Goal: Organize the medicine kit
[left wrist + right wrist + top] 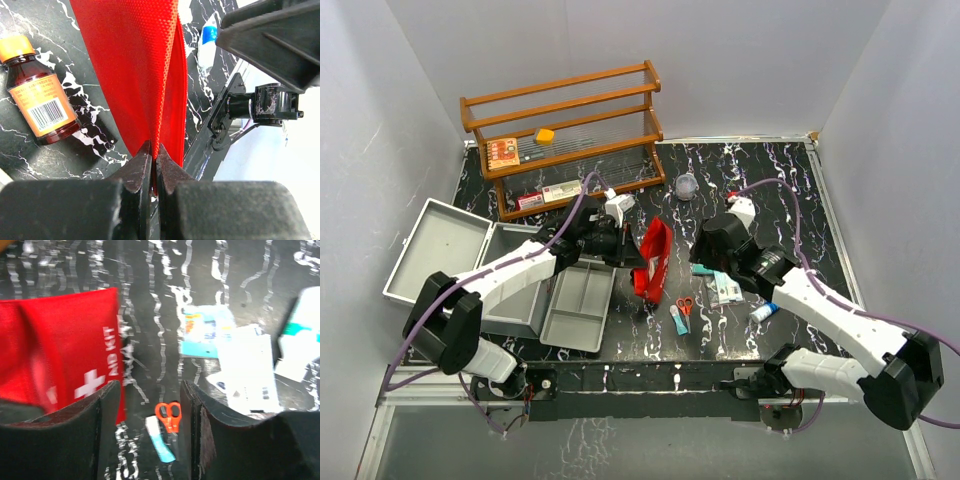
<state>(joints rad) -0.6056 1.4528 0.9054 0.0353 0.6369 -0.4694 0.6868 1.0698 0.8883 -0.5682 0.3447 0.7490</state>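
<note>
The medicine kit point(440, 250), a silver-grey metal case, lies open at the left, with its grey three-compartment tray point(578, 305) on the table beside it. My left gripper point(628, 252) is shut on the edge of a red first-aid pouch point(653, 262) and holds it upright above the table. The left wrist view shows the jaws point(154, 152) pinching the red fabric point(132, 65). My right gripper point(712, 240) is open and empty, above the table right of the pouch point(65, 350). Small orange scissors point(169, 415) and a teal-white tube point(160, 440) lie below, seen between its fingers.
A brown wooden rack point(565, 135) stands at the back with small boxes on it. A clear cup point(686, 186) sits near it. Paper packets point(725, 288) and a small white bottle point(764, 312) lie at the right. An amber medicine bottle point(42, 97) lies beside the pouch.
</note>
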